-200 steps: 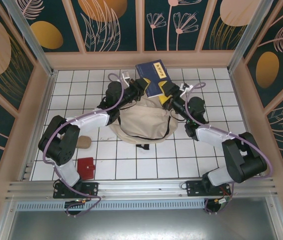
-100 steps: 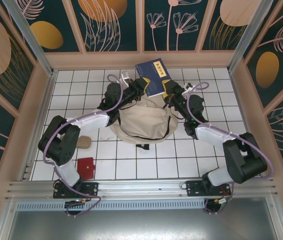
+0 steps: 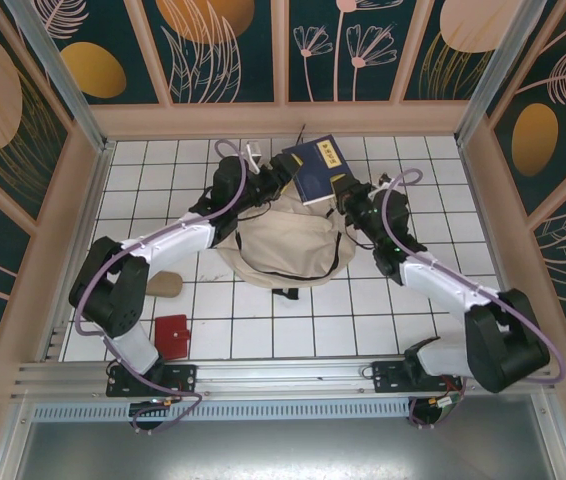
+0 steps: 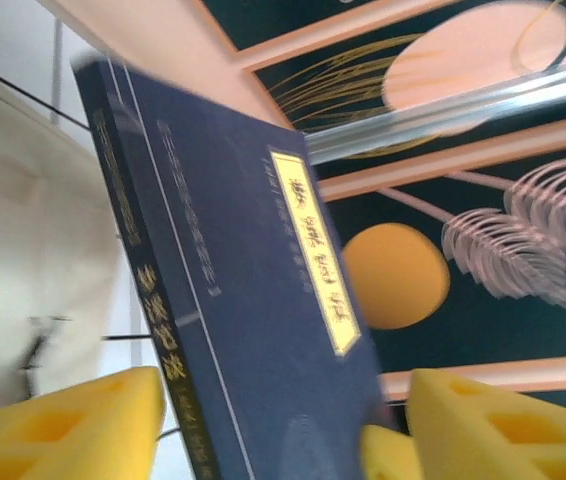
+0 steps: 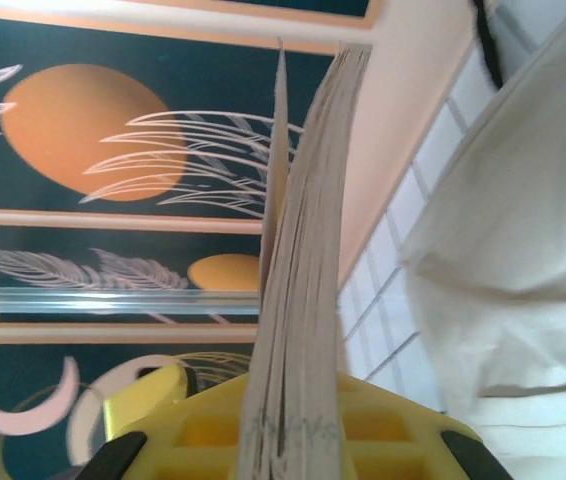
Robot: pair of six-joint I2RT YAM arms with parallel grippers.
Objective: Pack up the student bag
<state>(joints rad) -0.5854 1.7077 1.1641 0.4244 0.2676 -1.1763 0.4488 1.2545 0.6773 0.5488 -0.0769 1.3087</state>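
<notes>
The beige student bag (image 3: 288, 245) lies in the middle of the tiled table, and its cream cloth (image 4: 23, 230) (image 5: 523, 250) fills one side of each wrist view. A navy book (image 3: 315, 168) with a yellow label is held up over the bag's far edge. My right gripper (image 3: 349, 196) is shut on the book's lower right corner, and its page edge (image 5: 303, 300) runs straight up between the yellow fingers (image 5: 383, 430). My left gripper (image 3: 279, 178) is open at the book's left side. Its yellow fingers (image 4: 63, 425) stand wide apart on either side of the cover (image 4: 253, 300).
A small red flat item (image 3: 172, 335) and a tan flat piece (image 3: 166, 284) lie near the left arm's base. Patterned wall panels with a wooden rim (image 3: 283, 118) stand just behind the book. White tiles (image 3: 433, 190) lie bare to the right of the bag.
The book has shifted right and tilted, its label end swinging right. Only the right gripper moved with it, and the right forearm has stretched out farther.
</notes>
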